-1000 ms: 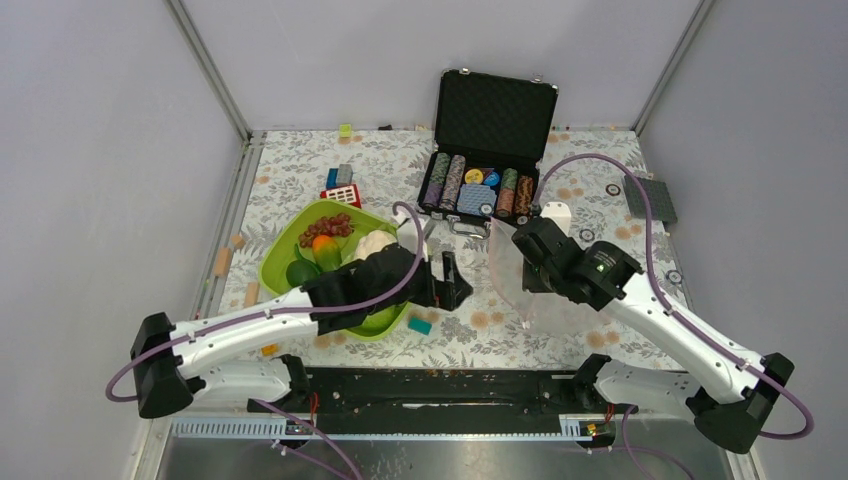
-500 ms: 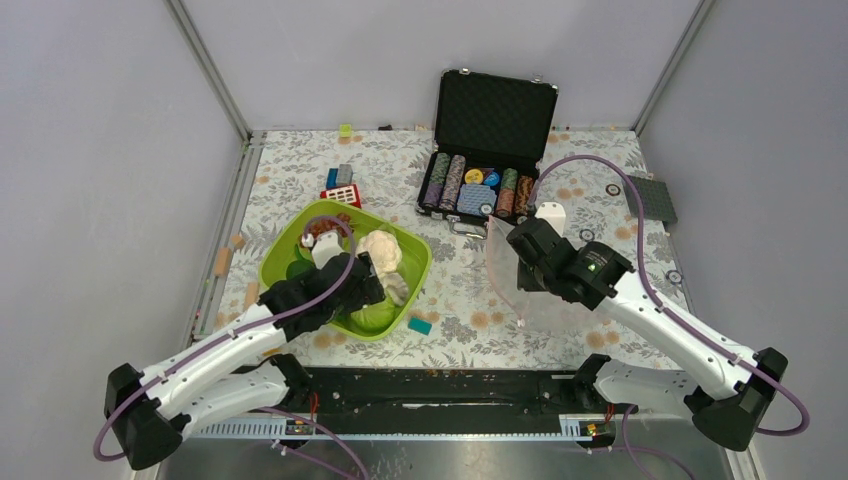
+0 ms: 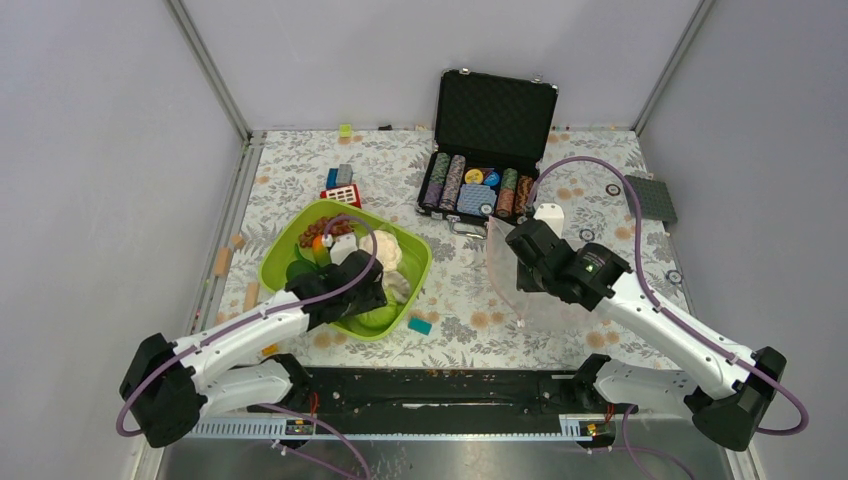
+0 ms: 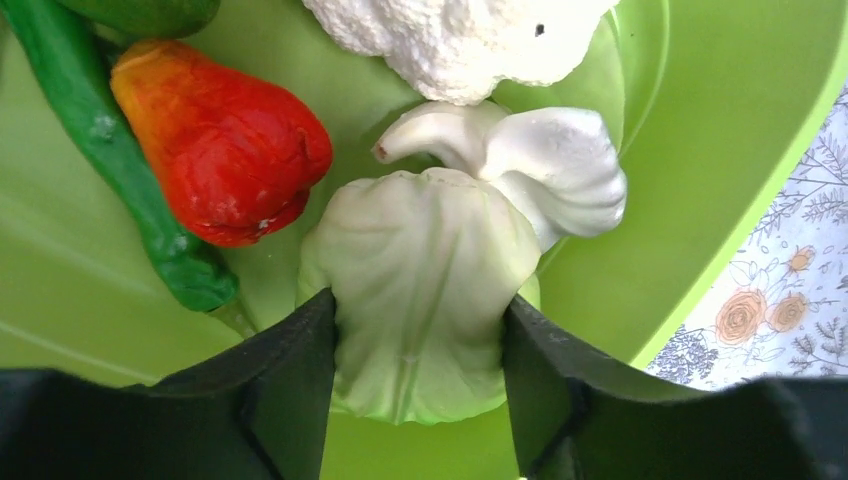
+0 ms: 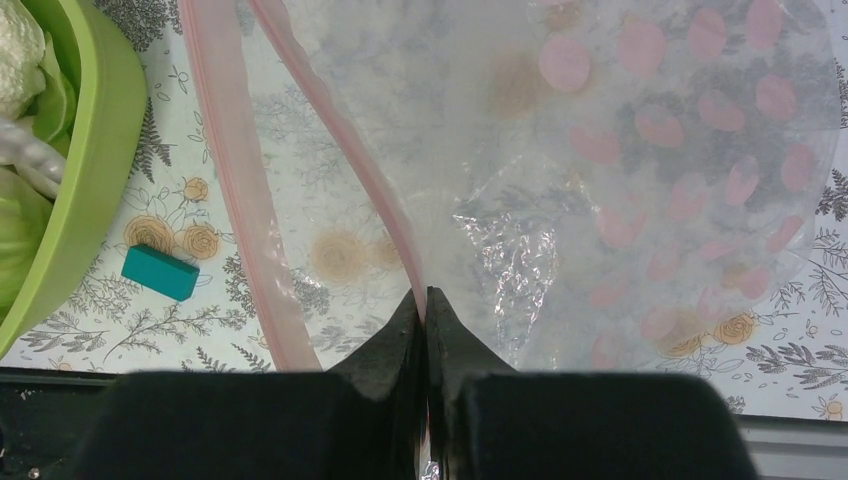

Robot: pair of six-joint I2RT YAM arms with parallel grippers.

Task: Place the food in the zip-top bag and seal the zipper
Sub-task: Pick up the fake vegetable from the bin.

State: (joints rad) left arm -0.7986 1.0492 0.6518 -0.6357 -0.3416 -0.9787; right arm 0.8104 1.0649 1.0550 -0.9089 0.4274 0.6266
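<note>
Left tool (image 4: 418,305) clamps cabbage (image 4: 420,255), base hidden; right tool (image 5: 427,298) pinches zipper (image 5: 352,165).

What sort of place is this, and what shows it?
Probably a robot lab test cell: grey walls enclose the table, two arms are mounted at its edge, toy food lies in a tray.

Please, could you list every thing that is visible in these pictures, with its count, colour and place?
tray: 1, lime green, near left
cabbage: 1, pale green, in tray
cauliflower: 1, white, in tray
fruit: 1, red-orange, in tray
pod: 1, green, in tray
grapes: 1 bunch, purple-red, tray's far side
bag: 1, clear, right of tray
zipper: 1, pink, along bag's mouth
block: 1, teal, between tray and bag
case: 1, black, open, far centre
chips: several rows, striped, in case
left pincer: black, gripping cabbage
right pincer: black, shut on bag's mouth
</note>
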